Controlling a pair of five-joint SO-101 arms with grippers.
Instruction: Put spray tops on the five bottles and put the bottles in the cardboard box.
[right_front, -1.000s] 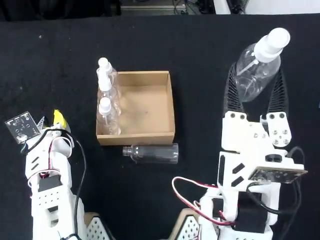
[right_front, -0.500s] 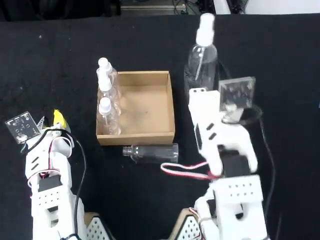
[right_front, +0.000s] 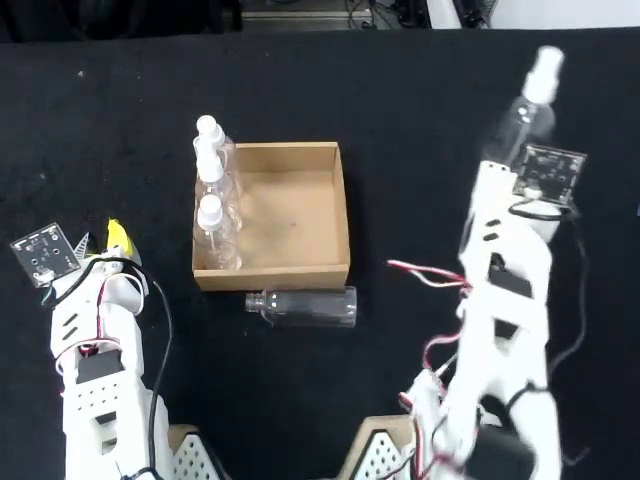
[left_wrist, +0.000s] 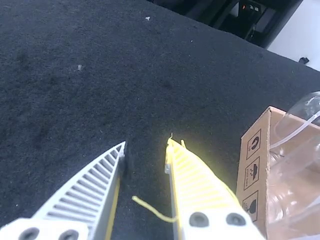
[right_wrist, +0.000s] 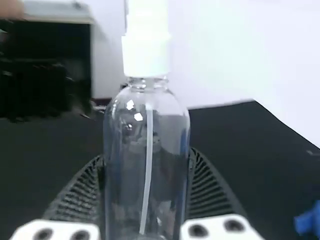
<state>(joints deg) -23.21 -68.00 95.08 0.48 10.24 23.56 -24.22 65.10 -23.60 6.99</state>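
Note:
My right gripper (right_wrist: 146, 165) is shut on a clear bottle (right_wrist: 145, 130) that carries a white spray top (right_wrist: 146, 45). In the high view this bottle (right_front: 522, 112) is held over the far right of the table, well right of the cardboard box (right_front: 345, 215). Three capped bottles (right_front: 213, 205) stand along the box's left wall. A bottle without a top (right_front: 303, 307) lies on its side just in front of the box. My left gripper (left_wrist: 145, 147) hangs open over bare black cloth at the near left (right_front: 110, 236), nothing between its fingers.
The black cloth (right_front: 420, 100) covers the whole table. In the left wrist view the box wall (left_wrist: 254, 165) stands close to the yellow finger, with clear bottles (left_wrist: 297, 145) behind it. Dark equipment and a pale wall lie past the far edge.
The right arm swung with its bottle from the right to beside the box's right wall, then back out to the far right, stretched further. The left arm stayed still.

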